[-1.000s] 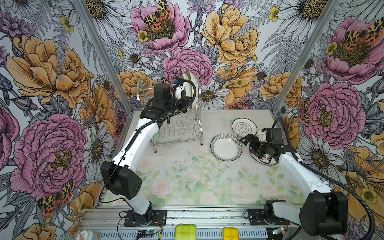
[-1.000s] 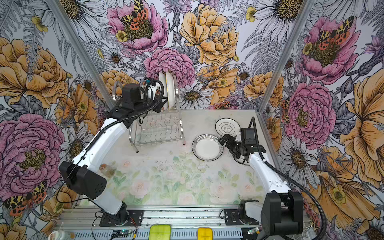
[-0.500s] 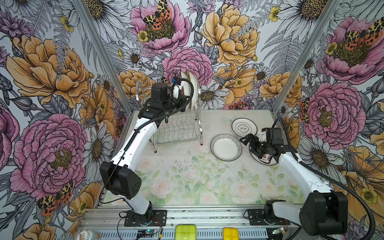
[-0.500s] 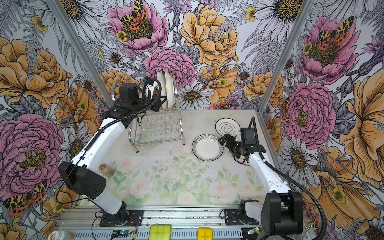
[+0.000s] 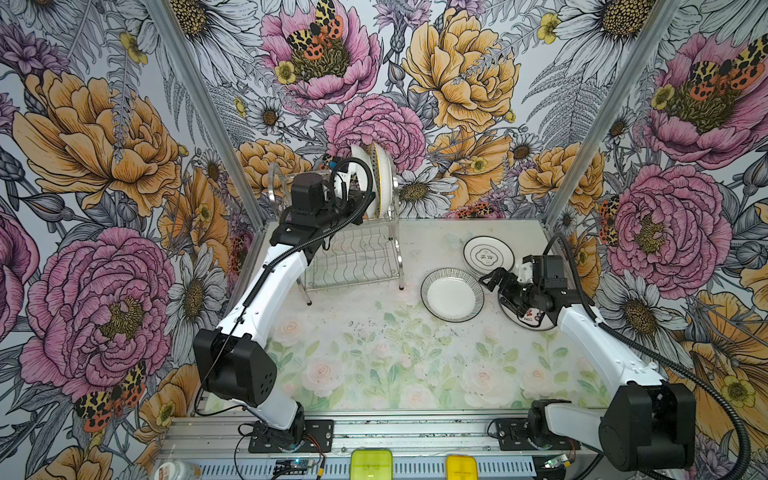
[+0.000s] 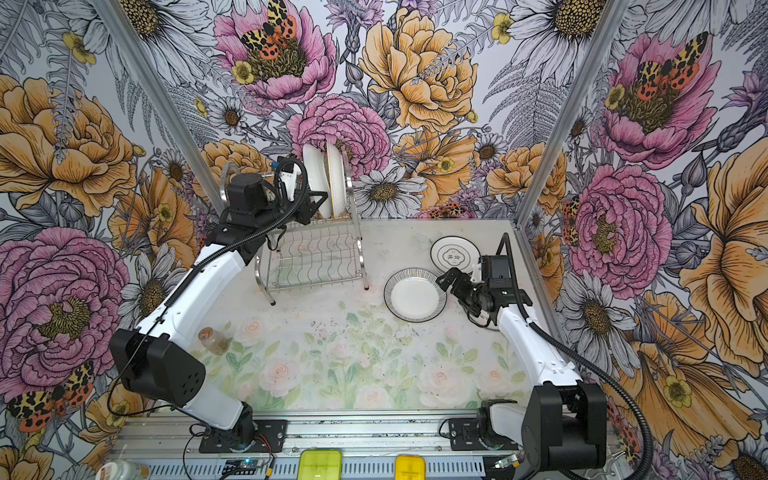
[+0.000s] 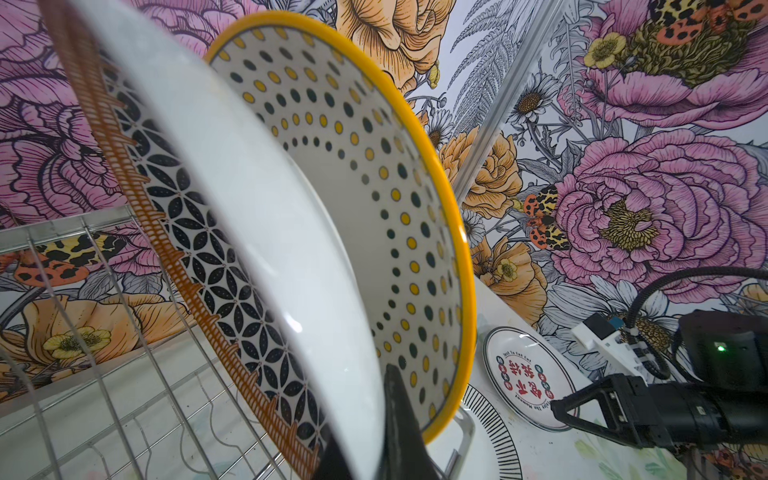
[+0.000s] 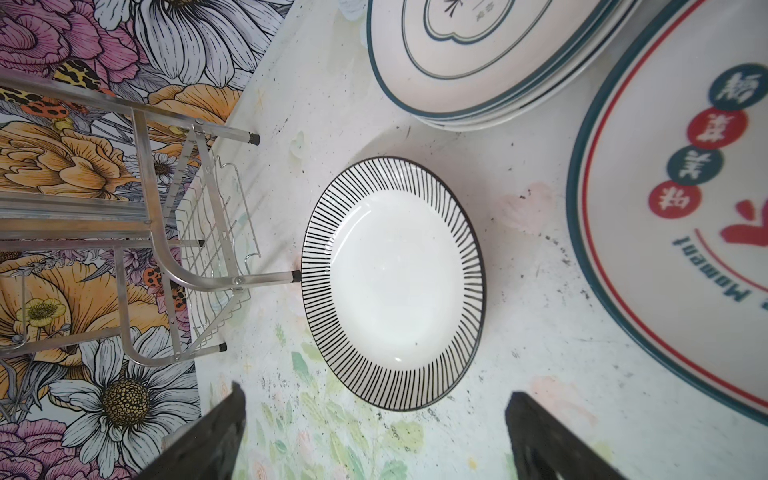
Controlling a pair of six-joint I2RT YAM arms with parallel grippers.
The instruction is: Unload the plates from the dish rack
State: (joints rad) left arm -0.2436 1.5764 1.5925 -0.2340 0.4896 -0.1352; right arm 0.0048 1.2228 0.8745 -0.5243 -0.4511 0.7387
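Two plates stand upright at the right end of the dish rack. My left gripper is shut on the lower rim of the nearer one, a white-backed plate with an orange edge. A yellow-rimmed dotted plate stands just behind it. My right gripper hangs open and empty beside a black-striped plate lying flat on the table. A red-character plate lies under that arm.
A stack of dark-rimmed plates lies at the back right. A small jar stands on the table's left side near the left arm. Flowered walls with metal corner posts close in the back and sides.
The left wrist has drawn slightly to the left, and the held plate now leans away from the dotted one. The right arm has not moved.
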